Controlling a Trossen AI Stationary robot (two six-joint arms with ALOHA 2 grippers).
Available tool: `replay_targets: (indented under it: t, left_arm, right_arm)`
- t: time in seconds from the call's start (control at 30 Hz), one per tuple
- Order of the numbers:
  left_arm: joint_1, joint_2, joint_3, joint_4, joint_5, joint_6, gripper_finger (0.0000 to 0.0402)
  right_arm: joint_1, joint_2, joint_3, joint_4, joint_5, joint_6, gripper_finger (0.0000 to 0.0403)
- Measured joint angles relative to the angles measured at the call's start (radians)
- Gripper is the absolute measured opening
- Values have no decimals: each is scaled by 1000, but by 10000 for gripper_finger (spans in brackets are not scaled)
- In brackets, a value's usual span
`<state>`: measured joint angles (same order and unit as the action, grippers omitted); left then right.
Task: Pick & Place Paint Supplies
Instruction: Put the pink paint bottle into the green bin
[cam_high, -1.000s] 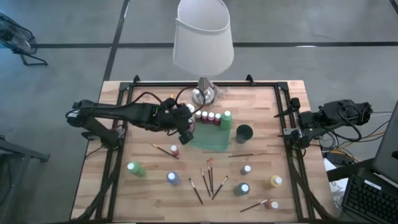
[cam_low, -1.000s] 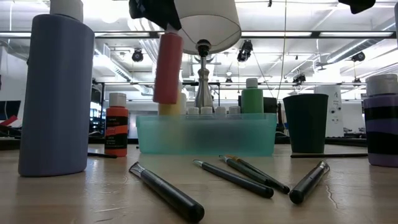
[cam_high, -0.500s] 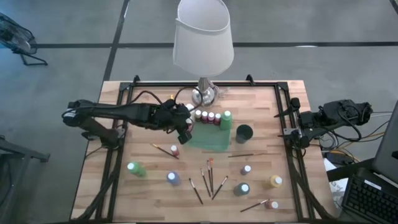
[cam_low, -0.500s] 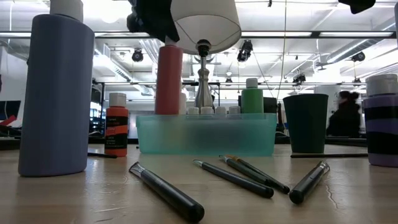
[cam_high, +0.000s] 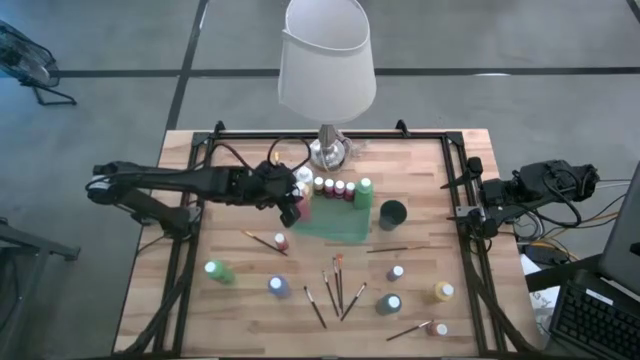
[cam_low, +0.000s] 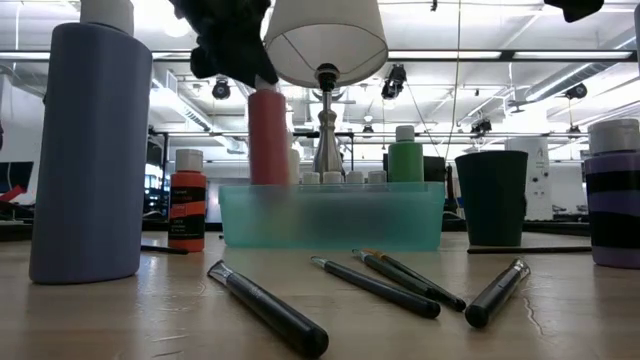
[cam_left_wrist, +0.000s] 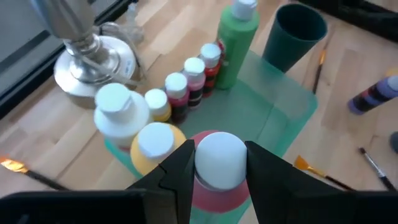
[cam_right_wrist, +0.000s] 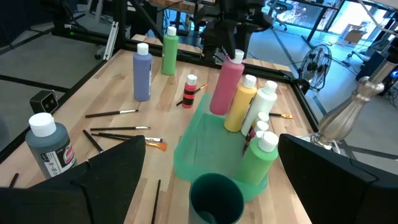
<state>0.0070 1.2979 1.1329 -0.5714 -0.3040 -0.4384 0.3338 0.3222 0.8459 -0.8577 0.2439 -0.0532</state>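
Observation:
My left gripper (cam_high: 293, 200) is over the left end of the translucent green tray (cam_high: 340, 228), shut on a pink-red, white-capped bottle (cam_right_wrist: 225, 87). That bottle stands beside a yellow bottle (cam_left_wrist: 155, 146) and a white bottle (cam_left_wrist: 118, 112) in the tray. A row of small bottles (cam_high: 332, 187) and a green bottle (cam_high: 363, 191) line the tray's far side. More bottles (cam_high: 278, 286) and several paintbrushes (cam_high: 335, 285) lie on the table's near half. My right gripper (cam_right_wrist: 211, 149) waits open at the table's right edge. My left gripper pinches the pink-red bottle's white cap (cam_left_wrist: 221, 163) between its two fingers, one on each side, coming from above and pointing down. The bottle hangs roughly upright below the fingers, its lower part (cam_low: 268, 165) down behind the tray's wall. The wall hides its base.
A white-shaded lamp (cam_high: 327, 60) with a silver base (cam_high: 328, 152) stands just beyond the tray. A dark green cup (cam_high: 392, 213) stands right of the tray. A small red bottle (cam_high: 281, 241) and a brush (cam_high: 262, 240) lie near the tray's left corner.
My left gripper has drawn back a little toward the table's left and far side and come down, still shut on the pink-red bottle. The bottle, tilted and higher a second ago, has swung upright and sunk into the tray's left end.

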Motion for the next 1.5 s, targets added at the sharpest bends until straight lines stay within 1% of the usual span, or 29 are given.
replay_targets:
  t: [0.23,0.43,0.6,0.9,1.03,1.27,1.5]
  left_arm:
    - [12,1,-46,-4,7,4,124]
    - [13,1,-62,8,8,42,124]
    - [14,3,-108,81,6,66,124]
    - [18,3,-161,116,9,67,126]
    - [18,3,-185,164,22,81,141]
    - [18,3,-188,159,47,81,167]
    - [18,-5,-133,148,105,143,203]
  right_arm:
    - [0,0,0,0,0,0,364]
    - [0,0,0,0,0,0,364]
    - [0,0,0,0,0,0,364]
    - [0,0,0,0,0,0,364]
    - [0,0,0,0,0,0,364]
    - [0,0,0,0,0,0,364]
    - [0,0,0,0,0,0,364]
